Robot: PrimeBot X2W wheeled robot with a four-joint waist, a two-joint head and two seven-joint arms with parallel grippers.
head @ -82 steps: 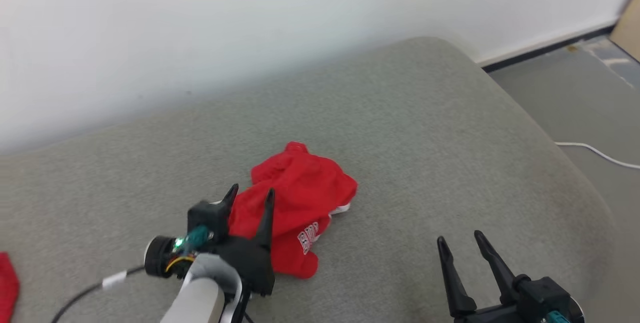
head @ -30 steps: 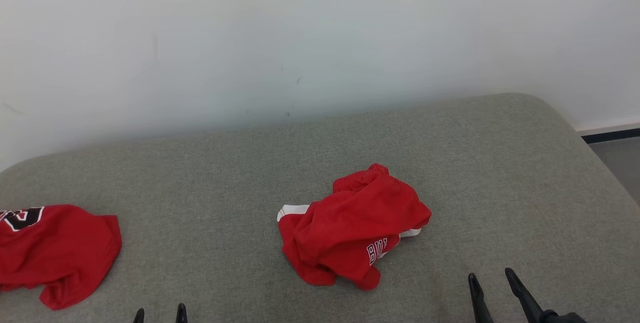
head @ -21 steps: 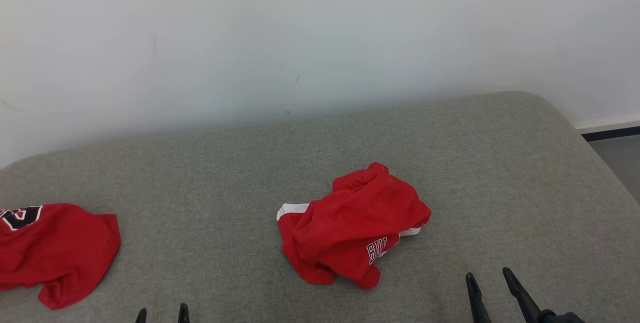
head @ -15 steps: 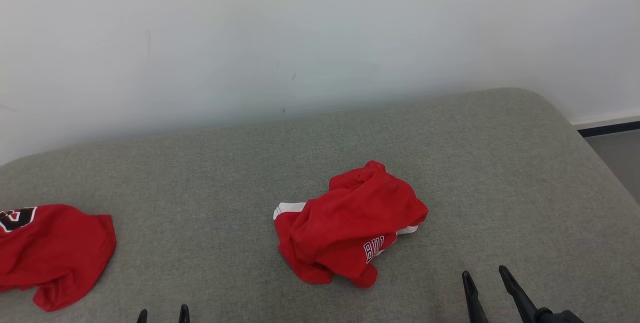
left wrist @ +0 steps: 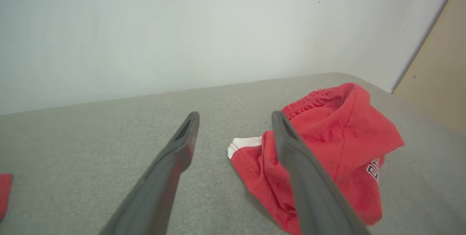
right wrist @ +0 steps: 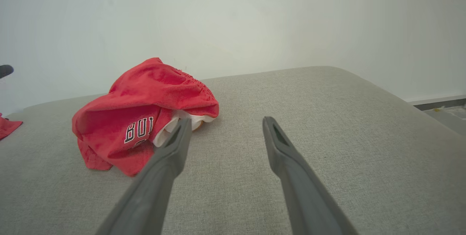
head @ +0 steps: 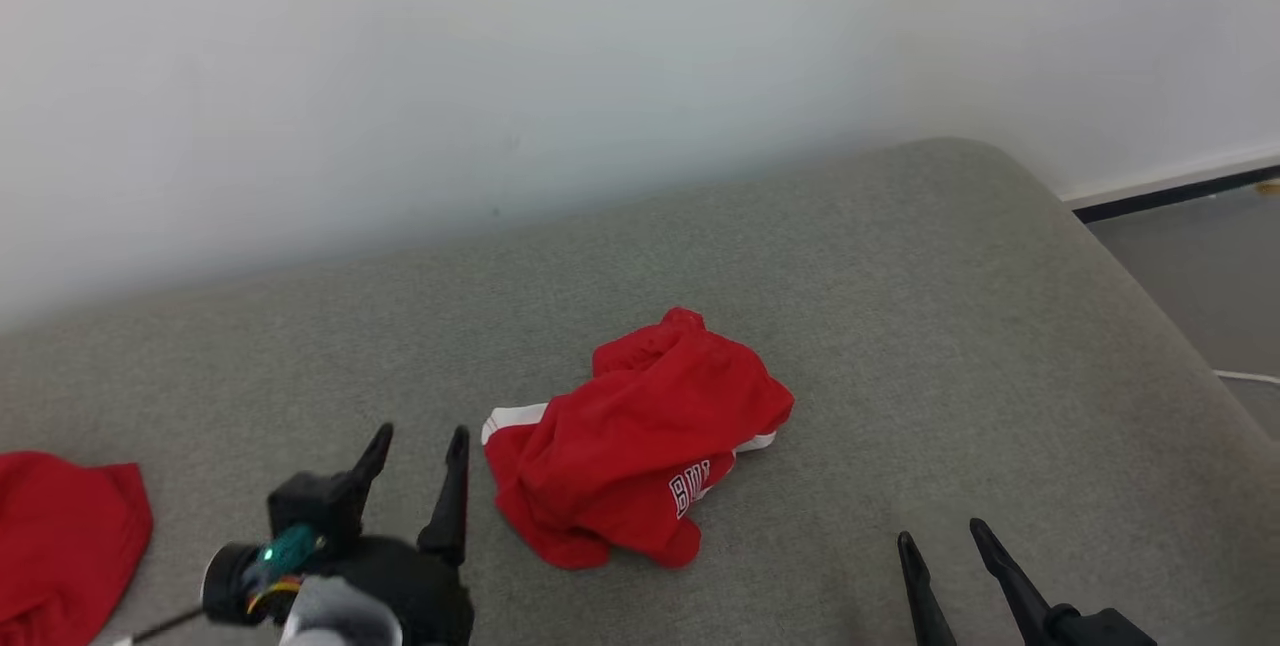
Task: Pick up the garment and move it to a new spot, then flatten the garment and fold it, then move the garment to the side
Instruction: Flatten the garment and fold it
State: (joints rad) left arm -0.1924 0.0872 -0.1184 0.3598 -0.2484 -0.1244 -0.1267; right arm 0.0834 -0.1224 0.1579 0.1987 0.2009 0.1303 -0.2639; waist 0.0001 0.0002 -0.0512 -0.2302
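Note:
The garment (head: 640,441) is a crumpled red pair of shorts with white trim and lettering, lying in a heap near the middle of the grey cushion (head: 900,306). My left gripper (head: 420,438) stands open just left of the heap, apart from it, nothing between its fingers. In the left wrist view the garment (left wrist: 327,144) lies right of the open left gripper (left wrist: 235,116), partly behind one finger (left wrist: 298,162). My right gripper (head: 940,534) is open at the lower right, off the cloth. The right wrist view shows the garment (right wrist: 142,118) to the left of the right gripper (right wrist: 225,120).
A second red garment (head: 60,536) lies at the cushion's left edge. A white wall (head: 500,56) backs the cushion. The cushion drops off at its rounded right edge to grey floor (head: 1200,266), where a white cable (head: 1245,378) lies.
The head camera has turned right and down, shifting the whole picture left. My left arm has risen into view beside the garment; before, only its fingertips showed. The garment lies as before.

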